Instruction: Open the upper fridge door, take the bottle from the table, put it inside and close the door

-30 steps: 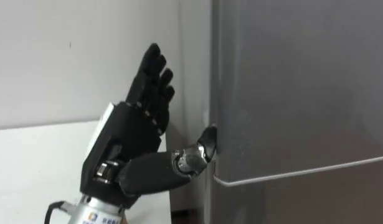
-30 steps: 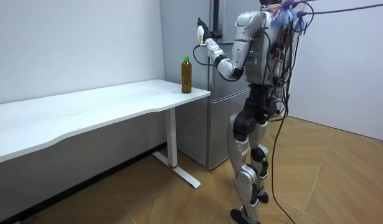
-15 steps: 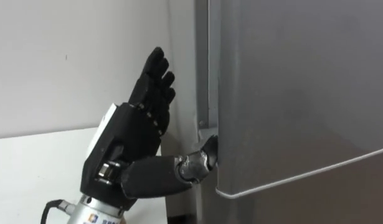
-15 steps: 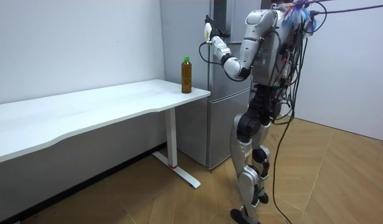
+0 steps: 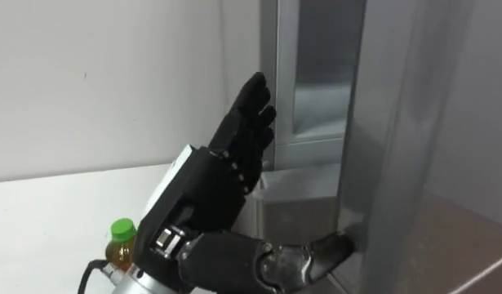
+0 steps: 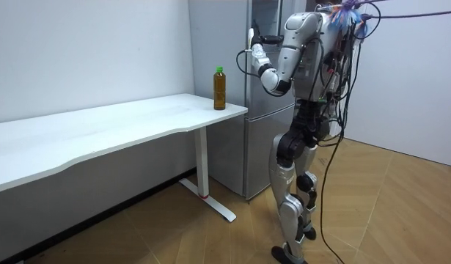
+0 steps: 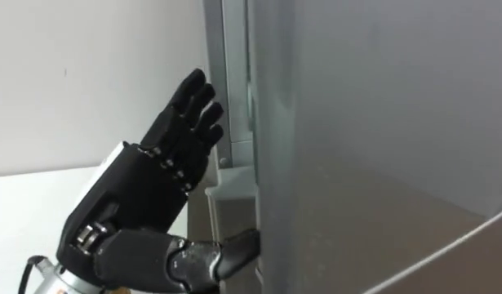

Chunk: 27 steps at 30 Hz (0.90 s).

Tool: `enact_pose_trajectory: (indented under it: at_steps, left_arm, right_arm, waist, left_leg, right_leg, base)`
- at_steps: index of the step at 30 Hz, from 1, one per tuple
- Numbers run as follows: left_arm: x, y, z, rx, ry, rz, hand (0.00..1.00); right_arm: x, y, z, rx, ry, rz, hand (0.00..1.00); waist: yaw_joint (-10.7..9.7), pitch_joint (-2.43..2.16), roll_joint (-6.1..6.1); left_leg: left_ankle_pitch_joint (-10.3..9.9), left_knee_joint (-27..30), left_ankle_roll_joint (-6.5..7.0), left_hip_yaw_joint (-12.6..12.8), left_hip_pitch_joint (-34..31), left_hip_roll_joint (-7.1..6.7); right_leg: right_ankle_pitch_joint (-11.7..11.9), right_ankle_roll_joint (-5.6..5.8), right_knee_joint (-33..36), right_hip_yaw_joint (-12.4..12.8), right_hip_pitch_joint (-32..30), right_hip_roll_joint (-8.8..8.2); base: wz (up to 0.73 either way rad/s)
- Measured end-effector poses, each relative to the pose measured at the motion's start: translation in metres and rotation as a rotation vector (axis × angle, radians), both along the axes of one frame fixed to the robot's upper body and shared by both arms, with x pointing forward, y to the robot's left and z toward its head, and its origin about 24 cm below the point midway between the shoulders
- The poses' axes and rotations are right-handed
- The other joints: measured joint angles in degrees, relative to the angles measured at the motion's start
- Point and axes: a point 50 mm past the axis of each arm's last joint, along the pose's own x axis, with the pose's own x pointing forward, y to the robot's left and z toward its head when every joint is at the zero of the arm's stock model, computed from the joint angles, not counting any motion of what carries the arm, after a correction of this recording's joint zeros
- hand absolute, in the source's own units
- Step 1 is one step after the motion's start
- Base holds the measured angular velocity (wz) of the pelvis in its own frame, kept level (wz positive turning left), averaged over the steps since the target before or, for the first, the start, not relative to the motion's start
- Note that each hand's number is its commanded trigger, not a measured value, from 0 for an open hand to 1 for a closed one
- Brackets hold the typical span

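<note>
1. The left hand (image 5: 210, 200) is raised with its fingers straight and open, holding nothing. Its thumb (image 5: 316, 255) reaches right, and the tip touches the edge of the fridge door (image 5: 430, 163).
2. The door stands ajar. A strip of the upper compartment (image 5: 316, 73) shows just past the fingertips.
3. The bottle (image 5: 120, 245) lies the opposite way, low and left behind the wrist. It stands upright on the white table (image 5: 46, 204), at the end nearest the fridge.
4. Its long axis is vertical, so a side-on grasp looks natural, and the left hand is likely the nearer one.
5. The bottle is slim, with a green cap and amber liquid.
</note>
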Motion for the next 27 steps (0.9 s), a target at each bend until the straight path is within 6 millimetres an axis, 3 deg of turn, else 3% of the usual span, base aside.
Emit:
enact_pose_trajectory:
  at_steps: [7,14,16,21,27]
  left_arm:
    - [-0.004,-0.011,-0.001,0.011,-0.007,-0.075,0.00]
    - [-0.006,-0.015,-0.002,0.026,-0.013,-0.111,0.00]
    - [-0.006,-0.015,-0.003,0.030,-0.010,-0.114,0.00]
    - [-0.005,-0.016,-0.006,0.021,0.007,-0.125,0.00]
    - [-0.007,-0.021,-0.008,0.001,0.029,-0.169,0.00]
  right_arm:
    - [0.001,0.000,0.000,-0.008,-0.001,-0.003,0.00]
    - [0.000,-0.001,0.000,-0.023,0.002,-0.019,0.00]
    - [0.000,-0.002,0.000,-0.027,-0.001,-0.033,0.00]
    - [-0.003,-0.003,0.000,-0.040,-0.004,-0.078,0.00]
    - [-0.004,-0.003,0.001,-0.035,-0.014,-0.100,0.00]
  waist:
    - [-0.45,0.23,-0.36]
    - [-0.71,0.05,0.05]
    - [-0.65,0.38,0.15]
    - [-0.70,0.71,0.69]
    - [-1.82,0.86,1.22]
  left_leg:
    - [0.00,-0.01,0.00,1.10,0.20,0.01]
    - [-0.19,-0.42,0.22,1.45,0.43,0.16]
    - [-0.19,-0.41,0.22,1.73,1.00,0.21]
    - [-0.39,-0.44,0.26,2.80,1.32,0.29]
    - [-0.70,-0.45,0.35,4.41,1.30,0.35]
  right_leg:
    - [-0.06,0.09,0.05,0.33,-0.12,-0.02]
    - [0.00,0.07,0.46,0.74,-0.60,0.25]
    - [-0.02,0.05,0.98,1.11,-0.12,0.29]
    - [0.00,0.07,1.11,2.30,-0.03,0.52]
    - [-0.06,0.11,2.31,3.66,-1.23,0.72]
  base:
    - [-0.01]
    - [-0.02]
    - [-0.07]
    - [-0.09]
    - [-0.13]
